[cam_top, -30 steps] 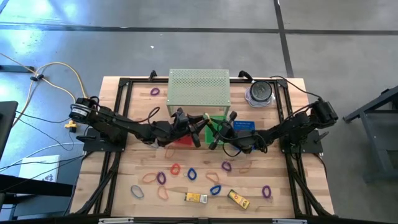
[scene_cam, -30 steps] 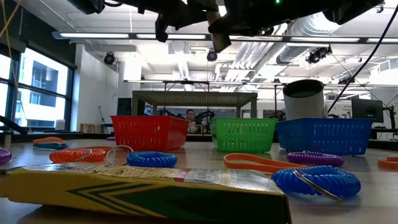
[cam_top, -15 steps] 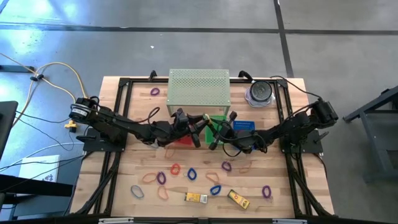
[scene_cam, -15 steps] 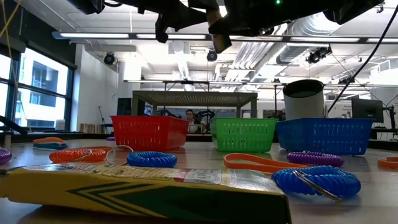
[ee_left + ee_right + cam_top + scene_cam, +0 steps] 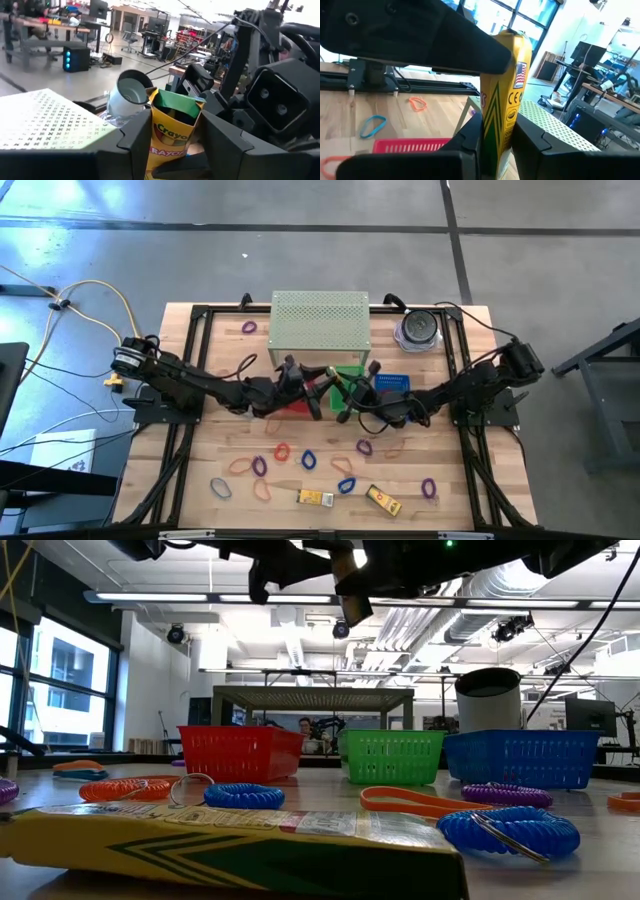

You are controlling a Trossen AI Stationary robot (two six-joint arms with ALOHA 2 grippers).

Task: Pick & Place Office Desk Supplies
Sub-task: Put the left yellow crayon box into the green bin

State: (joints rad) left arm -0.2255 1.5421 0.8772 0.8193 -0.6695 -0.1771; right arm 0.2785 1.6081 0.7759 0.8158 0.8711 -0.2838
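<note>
Your left claw [image 5: 318,383] hangs above the middle of the table [image 5: 200,450], over the red basket [image 5: 297,406], with its fingers [image 5: 137,145] standing on either side of a yellow crayon box [image 5: 172,131]. You cannot tell from here whether they press on it. Right next to it, your right claw [image 5: 340,392] meets it from the other side, above the green basket [image 5: 352,376], and its fingers [image 5: 470,137] are clamped on that same box, holding it upright in the air between the two arms. Behind them stands the perforated green shelf [image 5: 320,320], and further right the blue basket [image 5: 393,382] and a grey cup [image 5: 418,328]. On the near part of the table, coiled bands [image 5: 309,460] in red, orange, blue and purple lie scattered, with two more yellow boxes [image 5: 316,498] lying flat near the front edge.
</note>
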